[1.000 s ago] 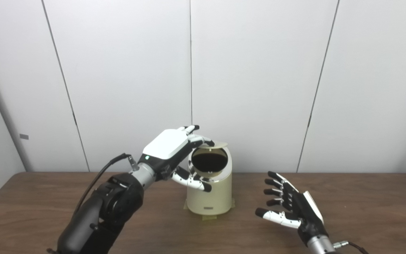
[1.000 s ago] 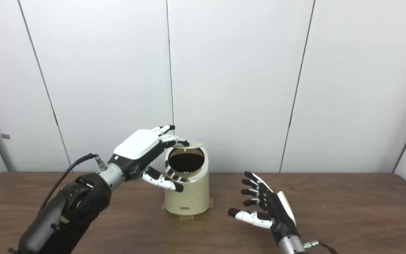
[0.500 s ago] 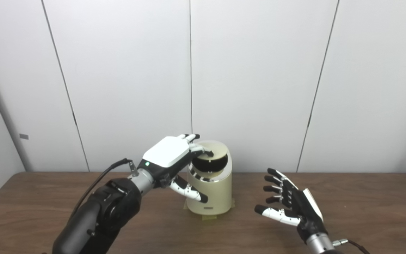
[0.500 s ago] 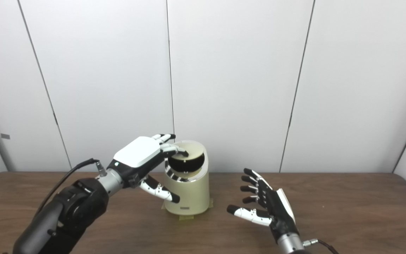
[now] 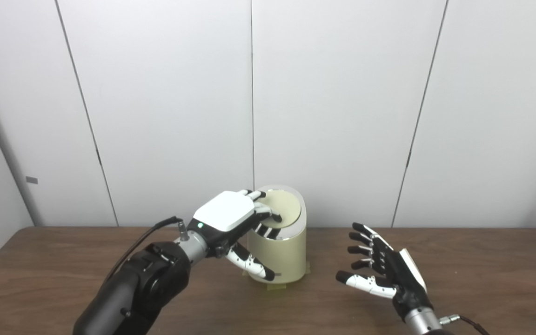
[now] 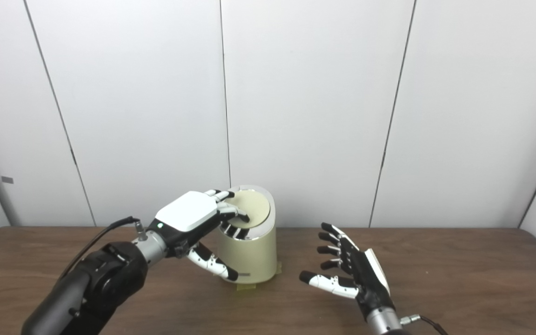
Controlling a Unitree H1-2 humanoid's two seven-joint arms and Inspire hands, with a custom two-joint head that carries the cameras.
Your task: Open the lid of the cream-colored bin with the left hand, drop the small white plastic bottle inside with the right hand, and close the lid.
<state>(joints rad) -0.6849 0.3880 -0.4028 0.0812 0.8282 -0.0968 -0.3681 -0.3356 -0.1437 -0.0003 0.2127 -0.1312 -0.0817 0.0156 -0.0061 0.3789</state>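
Observation:
The cream-colored bin (image 5: 286,260) stands at the back middle of the table. Its round lid (image 5: 283,213) lies down over the slanted top opening, with no dark gap showing. My left hand (image 5: 231,218) rests with its fingertips on the lid and its thumb hanging in front of the bin wall; it grips nothing. It also shows in the right eye view (image 6: 193,218). My right hand (image 5: 384,272) is open and empty, palm facing left, well above the table to the right of the bin. The small white bottle is not in view.
The brown wooden table (image 5: 482,279) stretches to both sides of the bin. A white panelled wall (image 5: 342,116) stands close behind it. A black cable (image 5: 142,235) runs from my left wrist. Yellow tape (image 5: 275,287) shows under the bin's base.
My left hand has come down with the lid, taking it from raised and open to flat over the opening. My right hand has stayed almost still.

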